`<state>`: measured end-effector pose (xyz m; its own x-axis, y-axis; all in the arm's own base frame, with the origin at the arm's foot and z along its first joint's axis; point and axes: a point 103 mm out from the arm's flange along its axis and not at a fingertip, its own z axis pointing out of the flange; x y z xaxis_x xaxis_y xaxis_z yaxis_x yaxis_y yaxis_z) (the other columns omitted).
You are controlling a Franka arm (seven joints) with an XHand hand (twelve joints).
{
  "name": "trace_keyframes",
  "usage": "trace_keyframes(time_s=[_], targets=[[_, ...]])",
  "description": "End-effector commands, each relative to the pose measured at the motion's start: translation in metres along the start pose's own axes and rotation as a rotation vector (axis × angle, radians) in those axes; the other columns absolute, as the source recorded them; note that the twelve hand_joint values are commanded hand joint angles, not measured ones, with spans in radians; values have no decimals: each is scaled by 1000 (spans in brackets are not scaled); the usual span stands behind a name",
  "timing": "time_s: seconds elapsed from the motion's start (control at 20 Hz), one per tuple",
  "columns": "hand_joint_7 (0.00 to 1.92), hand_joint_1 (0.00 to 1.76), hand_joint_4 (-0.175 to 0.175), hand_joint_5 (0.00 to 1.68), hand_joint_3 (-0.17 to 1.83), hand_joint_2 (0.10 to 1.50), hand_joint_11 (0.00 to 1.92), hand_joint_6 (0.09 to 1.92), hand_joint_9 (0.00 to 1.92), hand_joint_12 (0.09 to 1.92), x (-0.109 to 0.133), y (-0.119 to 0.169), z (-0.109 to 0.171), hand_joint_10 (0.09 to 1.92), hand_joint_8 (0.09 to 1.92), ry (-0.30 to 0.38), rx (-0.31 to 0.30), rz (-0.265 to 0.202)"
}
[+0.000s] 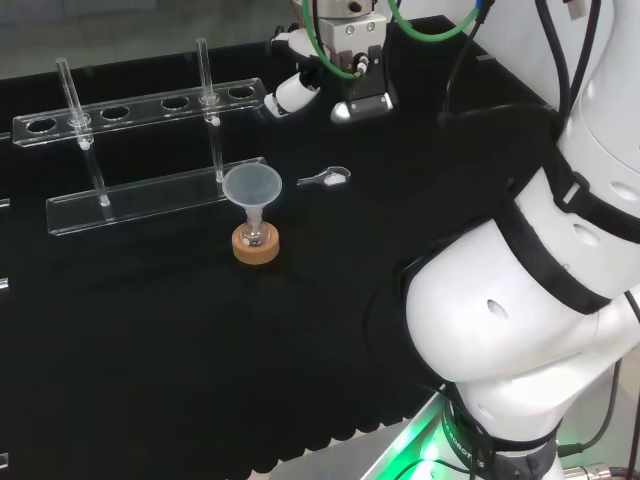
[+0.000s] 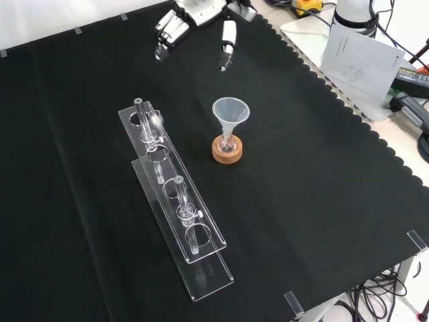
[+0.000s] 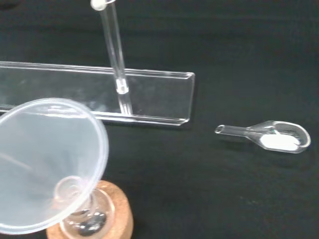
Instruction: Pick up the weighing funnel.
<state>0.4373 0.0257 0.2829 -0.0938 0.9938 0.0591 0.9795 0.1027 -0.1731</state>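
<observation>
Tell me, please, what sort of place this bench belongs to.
Most likely a chemistry laboratory: a clear test-tube rack, a funnel standing in a small flask on a cork ring, and a weighing funnel lying on the black cloth.

surface: bench under black cloth | weighing funnel: lies flat on cloth, white patch in its scoop, nearest piece to the fingers, not touching them | cork ring: farther from the fingers, beyond the weighing funnel | clear tube rack: well apart from the fingers
</observation>
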Motion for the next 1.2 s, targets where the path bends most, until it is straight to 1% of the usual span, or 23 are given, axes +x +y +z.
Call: trace_keyframes(time_s=[0.05,0.15,0.3,0.35,0.4,0.5,0.6,0.7,0.95,1.2], targets=[[200,575,-33,245,216,724,225,87,415,1408,-34,11,4,675,682,5,24,26],[202,577,-33,247,217,724,226,87,418,1406,-43,15,8,673,682,6,32,34],[208,590,-33,259,220,725,229,87,422,1404,-62,26,20,669,682,13,50,56],[211,638,-32,272,226,733,231,87,424,1403,-69,30,23,668,683,13,57,62],[218,691,-32,287,250,735,235,87,430,1396,-74,34,26,658,678,13,65,66],[238,782,-31,314,362,704,243,87,448,1389,-85,43,33,631,663,5,83,67],[247,834,-31,338,462,664,246,87,459,1390,-95,51,42,620,658,-7,106,62],[252,869,-29,361,500,647,249,87,465,1390,-103,59,57,618,658,-4,135,59],[270,880,-25,421,554,612,263,87,478,1378,-110,79,97,611,660,2,198,43],[306,881,-23,479,590,590,272,87,493,1369,-107,96,126,603,661,-8,242,22]])
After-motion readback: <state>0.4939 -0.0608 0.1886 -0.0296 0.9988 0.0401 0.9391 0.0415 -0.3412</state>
